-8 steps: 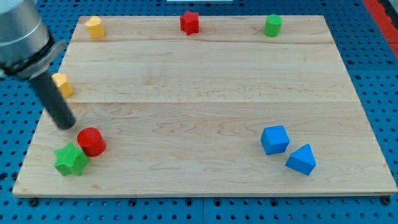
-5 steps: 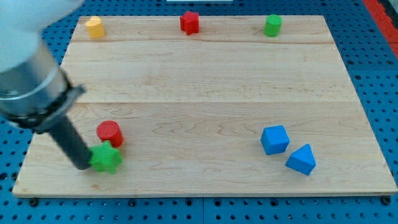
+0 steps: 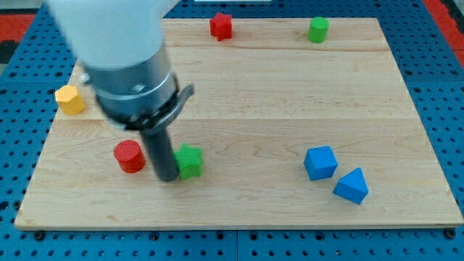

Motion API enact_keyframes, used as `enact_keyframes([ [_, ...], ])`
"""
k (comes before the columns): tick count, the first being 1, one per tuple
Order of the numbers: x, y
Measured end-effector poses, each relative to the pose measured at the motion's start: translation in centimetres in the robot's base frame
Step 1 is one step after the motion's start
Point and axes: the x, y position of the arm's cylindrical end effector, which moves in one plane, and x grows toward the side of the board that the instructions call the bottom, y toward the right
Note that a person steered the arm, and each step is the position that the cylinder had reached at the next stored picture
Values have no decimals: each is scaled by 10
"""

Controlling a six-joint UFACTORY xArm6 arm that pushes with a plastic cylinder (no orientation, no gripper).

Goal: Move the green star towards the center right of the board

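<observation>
Green star [image 3: 190, 161] shifted right, my tip [image 3: 166, 176] touching.

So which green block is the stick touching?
The green star-shaped block, low on the board's left half, right against my tip. The other green block sits far off at the view's top.

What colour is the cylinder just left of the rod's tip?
Red: the red cylinder, seen in the camera view, beside my tip.

1. We have only one camera view, so no second view shares anything with it.
2. It looks down at a slant from the near, bottom edge of the wooden board [image 3: 290, 109].
3. It sits far enough back to fit nearly all the board in the frame.
</observation>
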Motion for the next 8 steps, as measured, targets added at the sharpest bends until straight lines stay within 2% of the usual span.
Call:
enact_keyframes([
  [1,-28,52],
  [3,-31,113],
  [4,-53,108],
  [6,-114,191],
  [8,-114,146],
])
